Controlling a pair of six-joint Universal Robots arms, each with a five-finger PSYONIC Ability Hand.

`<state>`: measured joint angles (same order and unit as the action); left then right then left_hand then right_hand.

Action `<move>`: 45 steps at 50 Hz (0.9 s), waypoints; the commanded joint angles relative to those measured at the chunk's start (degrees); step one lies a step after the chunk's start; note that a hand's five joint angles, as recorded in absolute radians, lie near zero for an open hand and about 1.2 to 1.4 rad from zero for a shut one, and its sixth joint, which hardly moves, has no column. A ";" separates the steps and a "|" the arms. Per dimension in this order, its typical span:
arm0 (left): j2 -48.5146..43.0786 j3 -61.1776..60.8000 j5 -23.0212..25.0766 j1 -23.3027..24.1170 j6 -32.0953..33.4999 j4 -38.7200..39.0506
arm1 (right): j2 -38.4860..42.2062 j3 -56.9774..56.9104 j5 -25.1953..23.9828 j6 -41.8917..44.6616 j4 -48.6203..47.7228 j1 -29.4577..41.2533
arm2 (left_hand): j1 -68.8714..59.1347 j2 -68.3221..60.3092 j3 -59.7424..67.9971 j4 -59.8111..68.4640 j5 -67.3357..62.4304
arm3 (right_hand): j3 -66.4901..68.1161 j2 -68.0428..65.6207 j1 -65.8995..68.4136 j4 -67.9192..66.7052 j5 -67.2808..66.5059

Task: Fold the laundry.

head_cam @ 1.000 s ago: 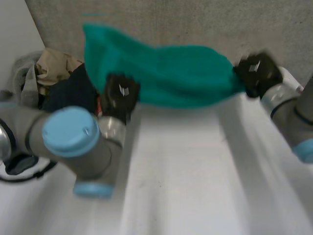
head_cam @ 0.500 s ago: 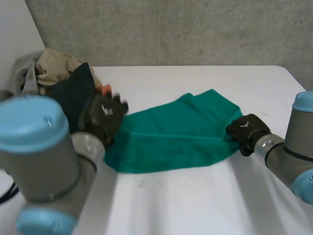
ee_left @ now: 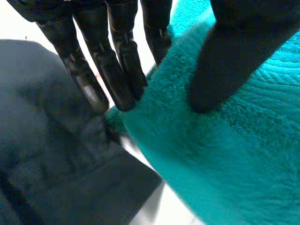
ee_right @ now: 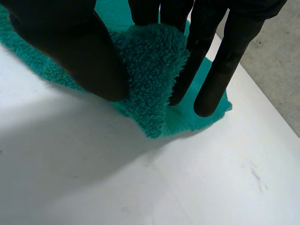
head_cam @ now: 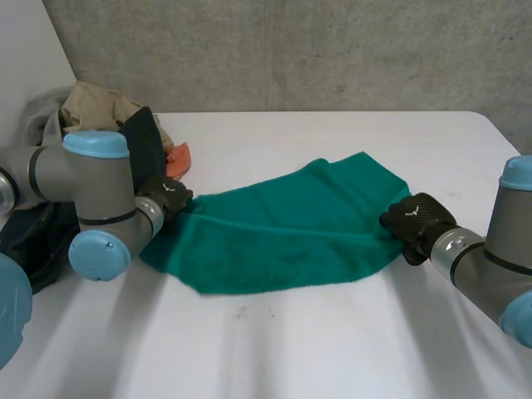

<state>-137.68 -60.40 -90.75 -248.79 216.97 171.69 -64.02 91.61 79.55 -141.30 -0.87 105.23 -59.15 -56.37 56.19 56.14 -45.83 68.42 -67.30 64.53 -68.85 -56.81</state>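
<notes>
On the table (head_cam: 332, 332), the towel (head_cam: 283, 229) lies drawn out flat between the hands, probably to smooth it for a first fold. The left hand (head_cam: 166, 199) sits low at the towel's left corner, pinching the edge with its thumb on top. The right hand (head_cam: 411, 220), low at the right edge, pinches a bunched fold between thumb and fingers. A pile (head_cam: 91, 125) of clothes lies beyond the left hand.

No words, numbers or brand names can be read anywhere. The left hand (head_cam: 170, 195) and the right hand (head_cam: 416, 218) each bear a small white mark (head_cam: 411, 212), too small to make out.
</notes>
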 commanded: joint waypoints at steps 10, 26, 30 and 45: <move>31.46 -14.73 -2.06 2.97 -5.59 2.33 | -15.59 -8.72 1.05 1.02 15.00 -4.50 | -20.85 -23.63 23.81 23.86 -24.17 | 11.58 -12.70 15.47 -11.15 -13.19; 37.59 -22.57 -1.45 3.14 -5.33 0.48 | -17.22 -15.76 -0.27 11.92 27.59 -9.43 | -20.85 -23.63 23.81 23.86 -24.17 | 11.58 -12.70 15.47 -11.15 -13.19; 23.99 -16.54 -1.71 2.79 -5.32 2.50 | -8.50 -18.74 0.78 11.66 26.10 -7.50 | -20.85 -23.63 23.81 23.86 -24.17 | 11.58 -12.70 15.47 -11.15 -13.19; 11.38 11.71 -3.21 3.84 -1.63 40.37 | -2.94 -29.40 12.74 7.26 -26.80 -2.40 | -20.85 -23.63 23.81 23.86 -24.17 | 11.58 -12.70 15.47 -11.15 -13.19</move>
<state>-127.33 -52.25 -93.18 -245.66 214.17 193.37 -62.37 58.85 91.45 -132.24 -2.60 101.49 -65.24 -68.41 68.62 68.76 -55.04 68.72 -67.35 64.53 -69.06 -56.81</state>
